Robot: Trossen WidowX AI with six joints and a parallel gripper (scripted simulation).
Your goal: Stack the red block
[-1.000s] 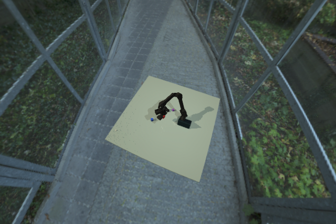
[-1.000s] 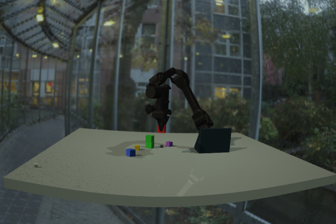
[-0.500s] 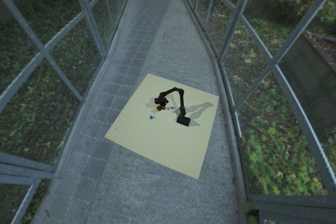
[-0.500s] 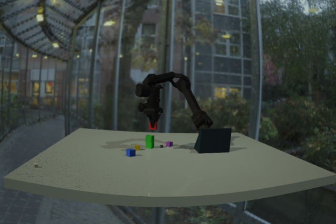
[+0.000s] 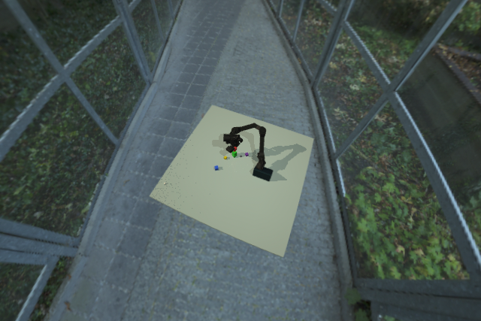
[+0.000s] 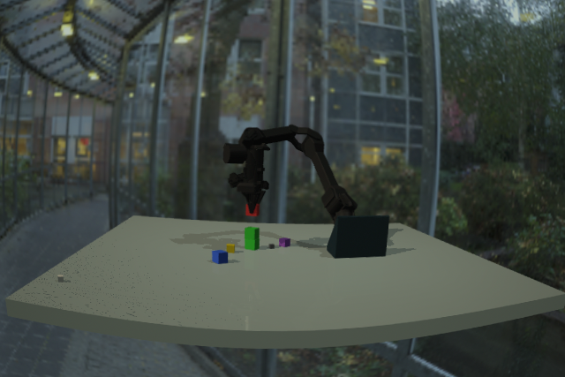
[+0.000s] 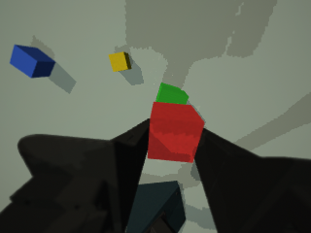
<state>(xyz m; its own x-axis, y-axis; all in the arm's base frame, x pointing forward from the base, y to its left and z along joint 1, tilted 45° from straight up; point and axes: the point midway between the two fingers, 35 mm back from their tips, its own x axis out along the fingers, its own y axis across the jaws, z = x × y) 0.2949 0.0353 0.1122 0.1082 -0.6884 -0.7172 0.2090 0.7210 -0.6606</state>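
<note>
gripper [image 6: 252,209] jaws pinching the red block [image 6: 251,210], held in the air right above the green tower [image 6: 252,237], not touching it. wrist view: red block [image 7: 174,131] covers most of the tower top [image 7: 172,94]. on the table [image 6: 319,299]: yellow cube [image 6: 230,247] just left of the tower, blue cube [image 6: 219,256] nearer left, purple cube [image 6: 284,242] right, dark arm base [image 6: 358,236] far right.

one red block [image 6: 252,209] | one green tower [image 6: 252,237] | one blue block [image 6: 220,256] | one yellow block [image 6: 230,248] | one purple block [image 6: 284,242] | one tiny dark cube [image 6: 272,245] | one tiny pale cube [image 6: 60,277] | one arm [image 6: 319,167]
</note>
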